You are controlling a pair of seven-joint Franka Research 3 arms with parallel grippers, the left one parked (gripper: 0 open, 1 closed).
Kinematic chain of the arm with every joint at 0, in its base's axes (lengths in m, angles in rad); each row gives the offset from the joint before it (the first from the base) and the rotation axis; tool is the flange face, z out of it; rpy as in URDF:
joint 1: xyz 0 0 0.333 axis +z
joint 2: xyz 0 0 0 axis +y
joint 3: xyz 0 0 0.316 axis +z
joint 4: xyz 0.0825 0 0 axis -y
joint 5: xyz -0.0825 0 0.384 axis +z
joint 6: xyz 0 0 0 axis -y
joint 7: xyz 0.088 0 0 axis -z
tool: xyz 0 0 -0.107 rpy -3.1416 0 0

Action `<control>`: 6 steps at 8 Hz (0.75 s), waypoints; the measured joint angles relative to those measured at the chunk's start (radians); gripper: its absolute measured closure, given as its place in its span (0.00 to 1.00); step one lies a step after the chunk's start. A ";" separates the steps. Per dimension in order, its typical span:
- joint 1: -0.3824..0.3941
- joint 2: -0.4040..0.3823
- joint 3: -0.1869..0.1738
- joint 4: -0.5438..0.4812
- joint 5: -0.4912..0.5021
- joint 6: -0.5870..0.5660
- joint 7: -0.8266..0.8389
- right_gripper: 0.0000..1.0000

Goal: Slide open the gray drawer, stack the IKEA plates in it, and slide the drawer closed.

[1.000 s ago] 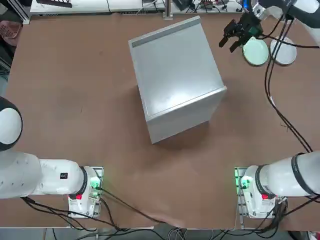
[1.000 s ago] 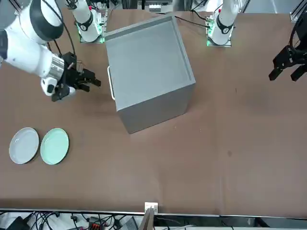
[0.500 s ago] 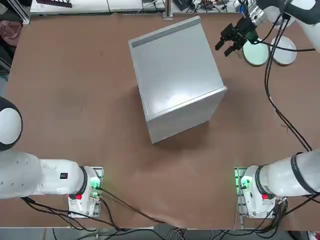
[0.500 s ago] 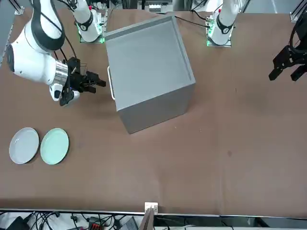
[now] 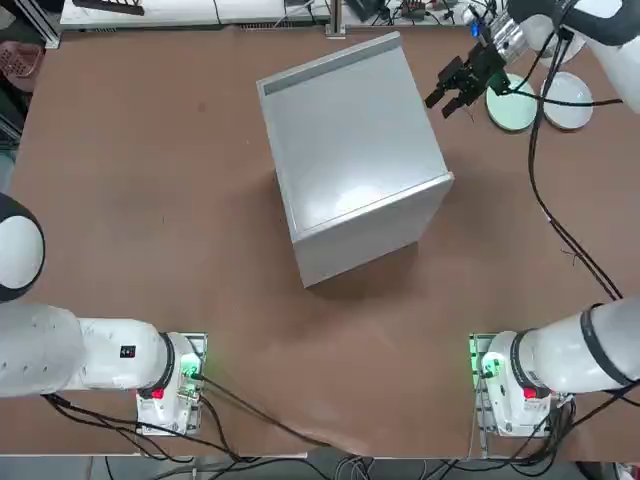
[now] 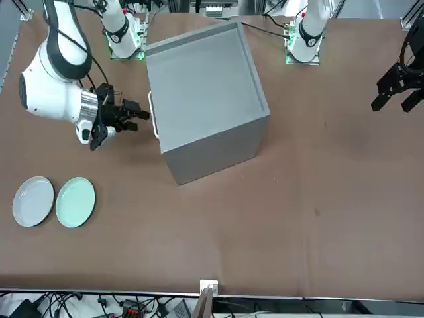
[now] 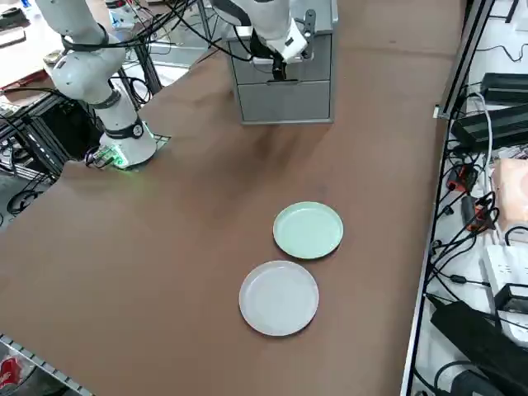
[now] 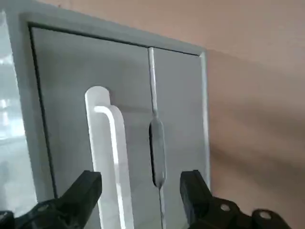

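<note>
The gray cabinet [image 5: 350, 160] stands mid-table, and its gray drawer [image 7: 285, 49] is shut, a pale handle [image 8: 112, 152] on the front panel. My right gripper [image 5: 441, 105] hovers open just in front of that panel, level with the handle [image 6: 152, 116], touching nothing. In the wrist view both fingers [image 8: 81, 191] stand apart and the handle shows between them. The mint green plate [image 5: 512, 108] and the white plate [image 5: 568, 95] lie side by side on the table behind the gripper, also seen as the green plate [image 7: 308, 230] and the white plate [image 7: 279, 297].
The brown table [image 5: 150, 200] spreads wide to the cabinet's left and front. My arm's cable [image 5: 545, 190] trails across the table's right side. Power strips and wires [image 7: 495, 107] line the edge beyond the plates. The parked arm's gripper [image 6: 397, 86] hangs far off.
My right gripper was already near the cabinet and has moved only a little further toward the cabinet's front, now close to the handle. The plates and the cabinet have stayed put.
</note>
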 joint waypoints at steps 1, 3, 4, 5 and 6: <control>0.001 0.007 0.000 -0.001 0.020 0.000 -0.034 0.00; 0.005 0.019 0.001 -0.002 0.033 -0.001 -0.077 0.00; 0.006 0.028 0.002 -0.002 0.035 -0.002 -0.097 0.00; 0.010 0.039 0.002 -0.002 0.038 -0.002 -0.109 0.00; 0.019 0.048 0.002 -0.002 0.040 -0.002 -0.112 0.00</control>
